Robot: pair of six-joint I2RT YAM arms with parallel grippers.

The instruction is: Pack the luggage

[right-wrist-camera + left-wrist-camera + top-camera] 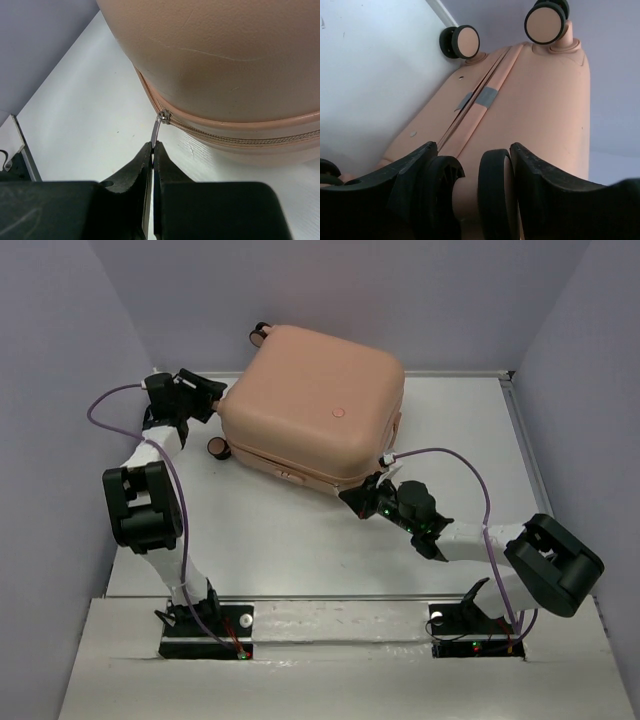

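The peach-pink luggage (315, 405) lies closed and flat at the back middle of the table. My left gripper (212, 400) is at its left side, shut on a caster wheel (492, 192) that sits between the fingers (545, 185). Two more wheels (465, 41) show at the far end in the left wrist view. My right gripper (362, 502) is at the luggage's near right corner, shut on the thin metal zipper pull (156, 131), which hangs from the slider on the zipper seam (235, 136).
Purple walls stand on the left, back and right. A strip of grey tape (485, 96) sits on the luggage's seam. The white table (300, 540) lies in front of the luggage. Both arm bases (205, 625) sit at the near edge.
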